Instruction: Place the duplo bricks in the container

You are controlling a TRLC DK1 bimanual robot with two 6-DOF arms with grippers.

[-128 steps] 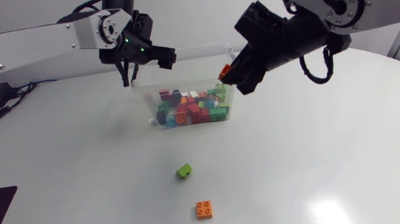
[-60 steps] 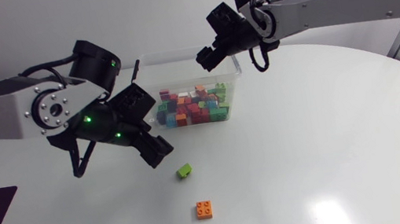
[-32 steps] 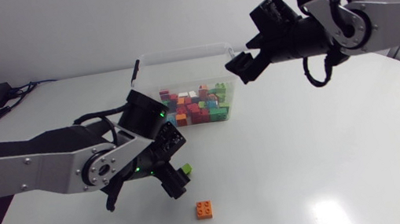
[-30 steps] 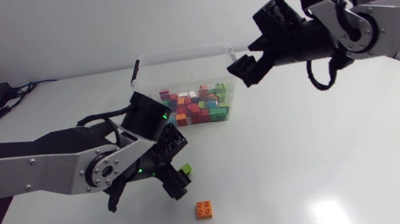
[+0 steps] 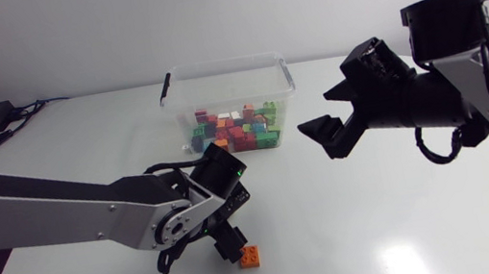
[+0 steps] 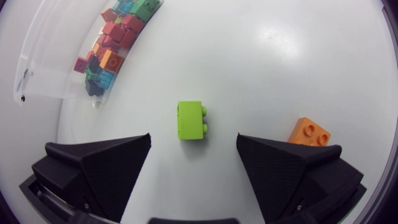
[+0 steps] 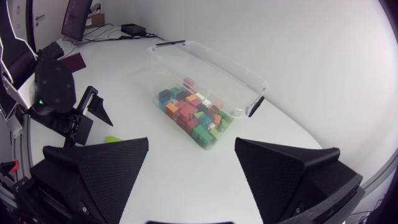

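White tabletop [image 5: 412, 219] is gleaming; left hand [image 6: 193, 144] is hovering spread apart over the green brick [image 6: 190, 120], orange brick [image 6: 310, 132] just beside; right hand [image 7: 192, 143] is hanging wide open, away from the container [image 5: 224, 66].

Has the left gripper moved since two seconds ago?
Yes. The left gripper went from the back-left corner of the container forward, past its front wall; now open over the green brick, beside the orange brick.

Green brick [image 6: 191, 121], orange brick [image 6: 310, 132] outside clear part-filled container [image 5: 227, 86]

Left claw [image 6: 193, 138] hangs low, spread wide; right claw [image 7: 191, 143] sits high, likewise spread.
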